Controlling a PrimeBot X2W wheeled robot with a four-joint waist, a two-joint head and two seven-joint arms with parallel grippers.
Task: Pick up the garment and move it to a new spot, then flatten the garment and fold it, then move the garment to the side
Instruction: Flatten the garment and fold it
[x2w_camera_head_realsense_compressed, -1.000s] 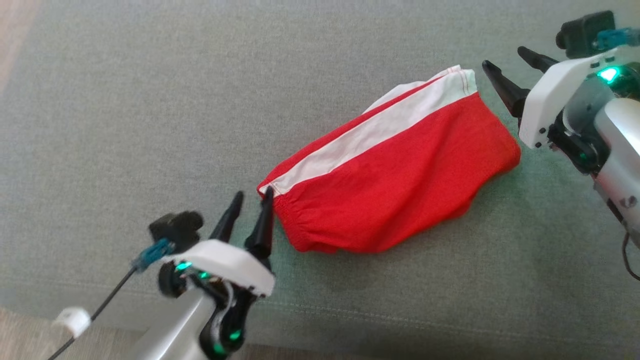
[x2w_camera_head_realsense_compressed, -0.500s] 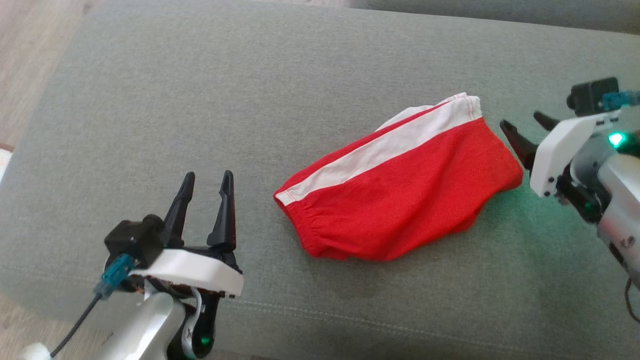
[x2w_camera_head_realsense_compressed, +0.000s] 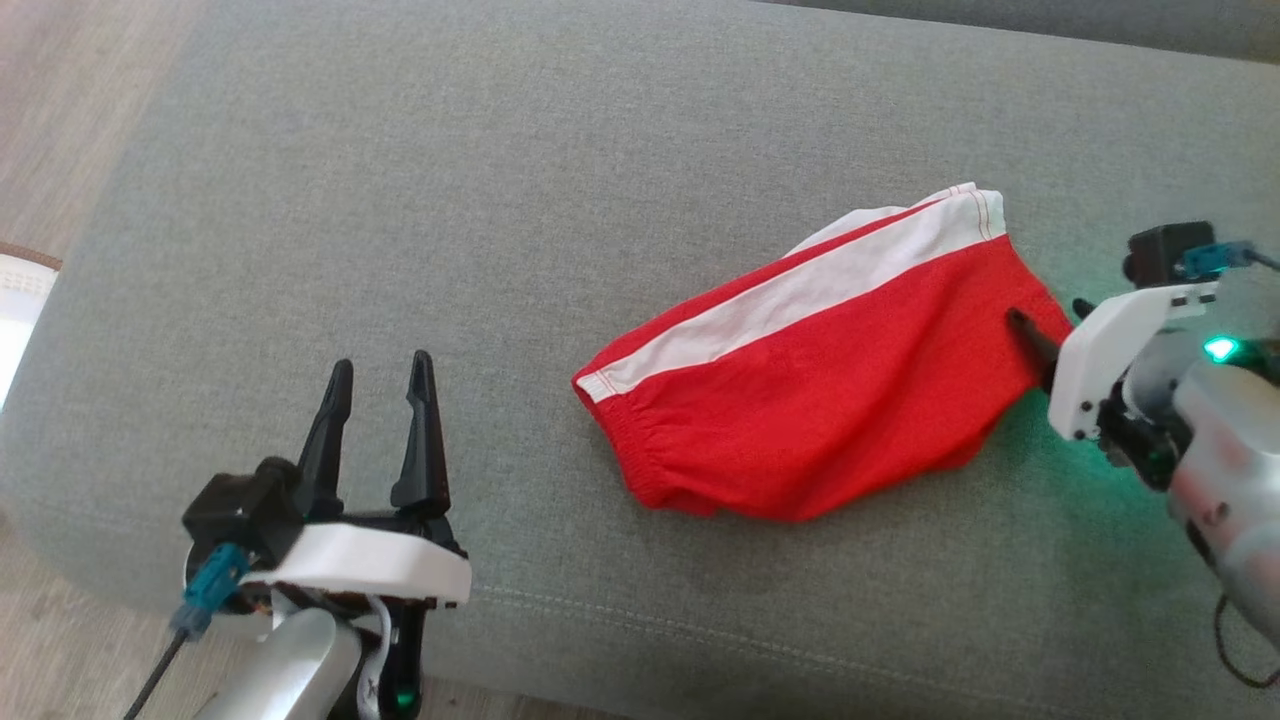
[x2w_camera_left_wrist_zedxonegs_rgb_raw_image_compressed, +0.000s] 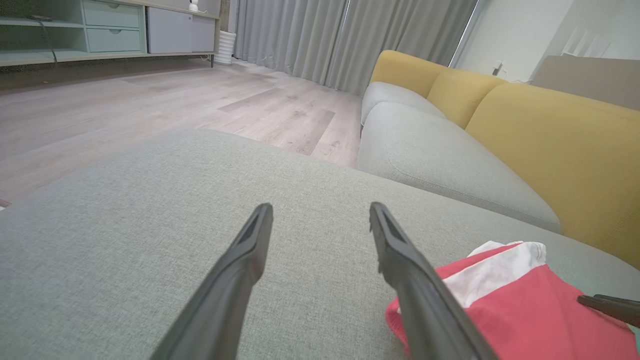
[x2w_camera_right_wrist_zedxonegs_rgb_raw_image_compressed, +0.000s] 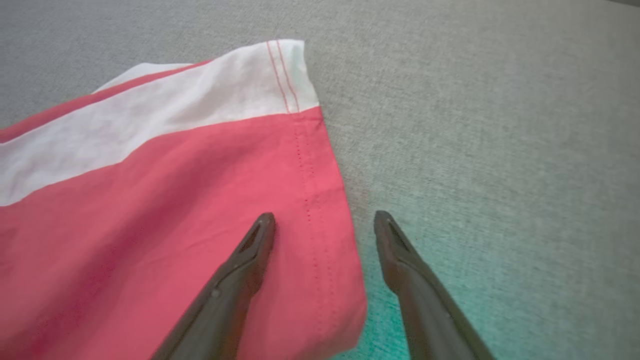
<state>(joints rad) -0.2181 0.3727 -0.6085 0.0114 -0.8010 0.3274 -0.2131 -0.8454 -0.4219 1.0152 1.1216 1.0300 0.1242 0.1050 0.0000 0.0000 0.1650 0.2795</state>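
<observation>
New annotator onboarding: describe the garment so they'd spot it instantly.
On the grey-green cushion, look right of centre, where the open right pincer straddles a hem. The garment lies there: red shorts with a gathered waistband. Its bright red and broad white stripe set it apart from the plain cushion.

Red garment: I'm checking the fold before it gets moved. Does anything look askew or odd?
Slightly. The red-and-white fabric shorts lie diagonally on the grey sofa cushion, and a white under-layer pokes past the top edge, so layers aren't aligned. No damage.
</observation>
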